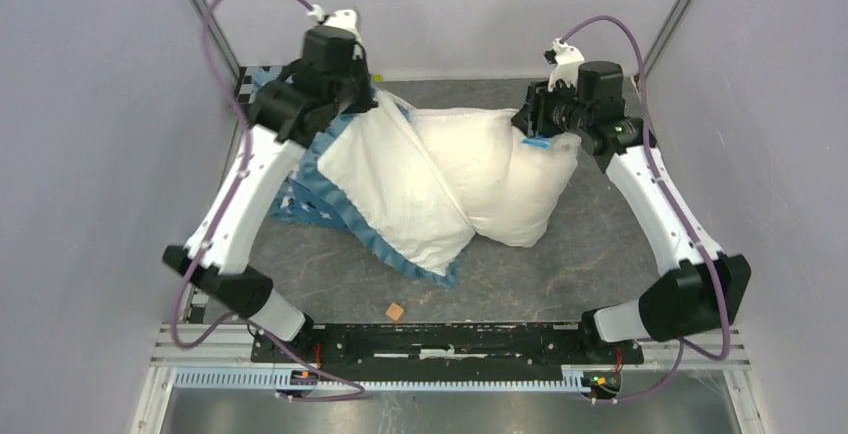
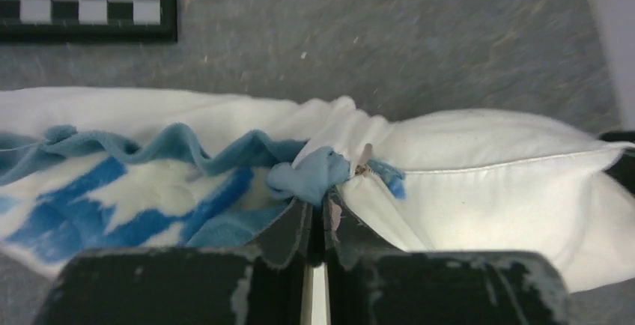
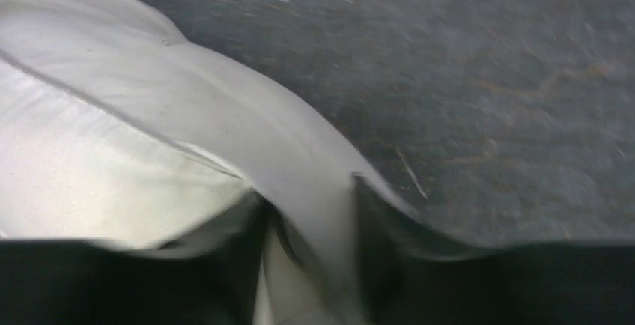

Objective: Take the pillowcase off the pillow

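- Two grippers are sharing the work: the left gripper (image 2: 320, 209) is pinching the blue ruffled trim (image 2: 225, 156) of the pillowcase (image 1: 390, 189), and the right gripper (image 3: 307, 257) is clamping a corner of the pillow (image 1: 505, 169).
- Both things are held up over mid-table, the pillowcase half off. Its limp fabric is likely bunching and slipping, while the plump pillow is squashing.
- Open tabletop (image 1: 600, 254) is lying nearer the bases, and walls (image 1: 90, 154) are crowding both sides.
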Controlling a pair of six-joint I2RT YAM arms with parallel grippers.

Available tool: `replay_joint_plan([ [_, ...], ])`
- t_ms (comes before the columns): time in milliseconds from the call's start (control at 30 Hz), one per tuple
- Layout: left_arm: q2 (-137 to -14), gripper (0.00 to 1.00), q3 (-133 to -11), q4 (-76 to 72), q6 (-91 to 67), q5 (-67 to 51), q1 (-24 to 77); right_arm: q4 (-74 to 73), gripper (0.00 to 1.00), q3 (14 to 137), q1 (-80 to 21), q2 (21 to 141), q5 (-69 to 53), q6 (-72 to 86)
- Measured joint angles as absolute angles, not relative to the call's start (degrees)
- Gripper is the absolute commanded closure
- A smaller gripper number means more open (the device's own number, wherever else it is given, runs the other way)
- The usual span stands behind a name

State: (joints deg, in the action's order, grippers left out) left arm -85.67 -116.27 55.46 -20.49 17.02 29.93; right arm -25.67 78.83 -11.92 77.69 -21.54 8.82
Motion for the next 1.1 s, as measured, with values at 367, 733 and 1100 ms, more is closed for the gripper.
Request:
replay_joint_plan([
  [367, -95.02, 0.0, -111.7, 53.1, -21.17, 6.87, 26.13, -23.79, 0.02, 75.09, -8.16, 77.87, -5.63, 5.87],
  [733, -70.24, 0.0, -85.14, 39.09, -23.29, -3.36, 26.22, -12.49, 0.02, 64.97, -8.51, 58.3, -3.97, 7.38],
  [1100, -71.18, 0.0, -52.62, 18.83, -38.35, -12.45, 29.26, -6.13, 0.02, 34.17, -8.51, 50.74, -14.85, 18.46],
])
